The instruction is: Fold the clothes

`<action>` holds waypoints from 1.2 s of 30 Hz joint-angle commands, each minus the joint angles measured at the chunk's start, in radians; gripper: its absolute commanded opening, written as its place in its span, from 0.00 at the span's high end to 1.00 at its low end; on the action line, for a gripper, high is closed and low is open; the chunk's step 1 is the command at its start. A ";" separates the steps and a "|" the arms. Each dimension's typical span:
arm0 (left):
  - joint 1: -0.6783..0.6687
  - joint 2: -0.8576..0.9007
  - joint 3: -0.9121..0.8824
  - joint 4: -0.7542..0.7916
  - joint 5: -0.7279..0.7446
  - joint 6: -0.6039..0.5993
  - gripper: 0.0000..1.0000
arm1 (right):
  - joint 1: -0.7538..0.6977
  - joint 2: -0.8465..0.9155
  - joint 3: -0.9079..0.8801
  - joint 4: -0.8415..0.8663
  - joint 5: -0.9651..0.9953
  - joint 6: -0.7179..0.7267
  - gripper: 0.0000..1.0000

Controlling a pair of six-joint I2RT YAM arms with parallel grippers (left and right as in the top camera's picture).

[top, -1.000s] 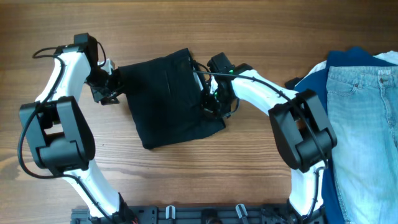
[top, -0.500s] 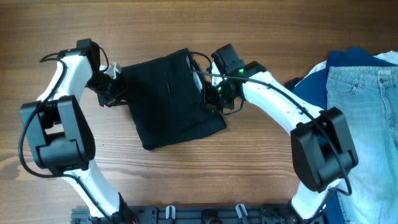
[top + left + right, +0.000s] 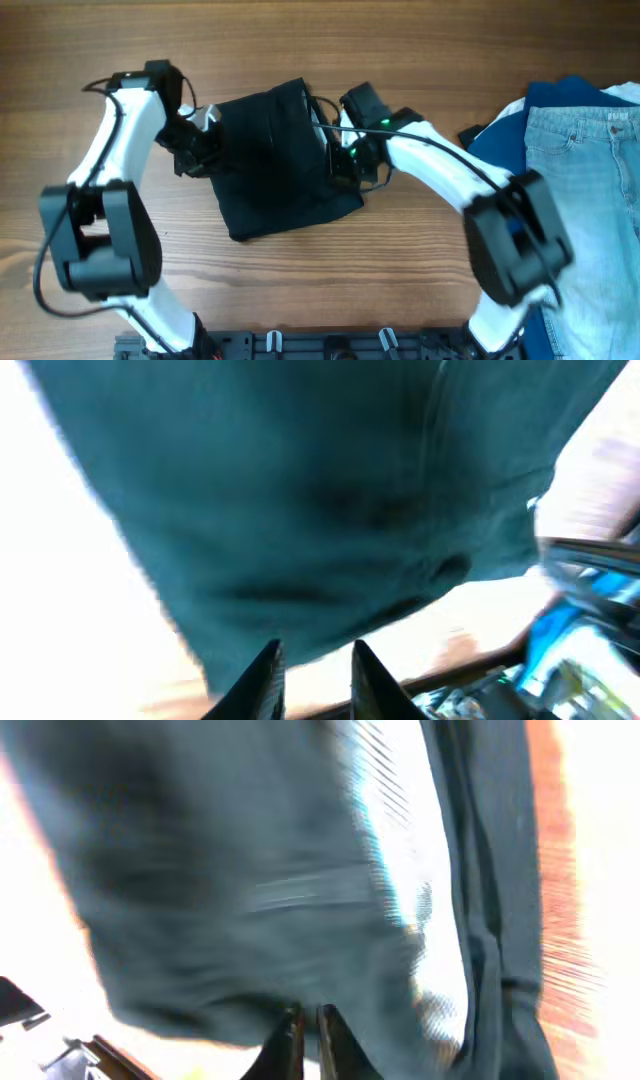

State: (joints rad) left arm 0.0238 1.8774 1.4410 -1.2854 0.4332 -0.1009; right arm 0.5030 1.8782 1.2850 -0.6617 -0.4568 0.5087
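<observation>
here the right end effector (image 3: pixel 308 1036) is just above the clothes (image 3: pixel 270 160).

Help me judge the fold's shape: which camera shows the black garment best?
The overhead view: nearly the whole black garment shows as a squarish folded block. The left wrist view gives only a blurred dark close-up; the right wrist view likewise, plus a pale lining strip.

no writing, brand or number can be read anywhere here. the black garment (image 3: pixel 275 160) shows no print or tag. the light blue jeans (image 3: pixel 585 200) at the worktop's (image 3: pixel 300 40) right edge have a pale spot by the waistband, too small to read. both wrist views are blurred.
</observation>
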 commanded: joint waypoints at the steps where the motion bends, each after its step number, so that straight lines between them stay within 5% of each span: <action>1: -0.070 -0.127 -0.048 -0.024 -0.139 -0.154 0.74 | -0.003 -0.175 0.018 0.006 0.142 -0.059 0.92; 8: -0.178 -0.157 -0.428 0.191 -0.135 -0.451 0.70 | -0.103 -0.294 0.018 0.002 0.224 0.044 0.93; 12: -0.160 -0.155 -0.610 0.396 -0.128 -0.595 0.93 | -0.141 -0.294 0.018 -0.020 0.224 0.044 0.93; 19: 0.120 -0.150 -0.655 0.762 -0.198 -0.694 0.96 | -0.142 -0.294 0.018 -0.017 0.212 0.040 0.94; 23: 0.312 -0.150 -0.547 0.828 -0.181 -0.589 0.96 | -0.128 -0.273 0.018 0.072 0.145 -0.039 0.95; 29: 0.356 -0.151 -0.399 0.579 -0.078 -0.425 0.80 | -0.056 -0.106 0.017 0.340 0.126 -0.037 0.96; 33: 0.322 -0.151 -0.399 0.450 0.060 -0.321 0.59 | -0.025 0.124 0.018 0.660 0.012 0.042 0.96; 36: 0.285 -0.151 -0.399 0.374 0.069 -0.321 0.42 | -0.034 0.231 0.018 0.736 -0.003 0.087 0.96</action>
State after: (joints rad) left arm 0.3481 1.7241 1.0374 -0.8589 0.4290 -0.4824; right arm 0.4778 2.0041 1.2995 0.0402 -0.3931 0.5350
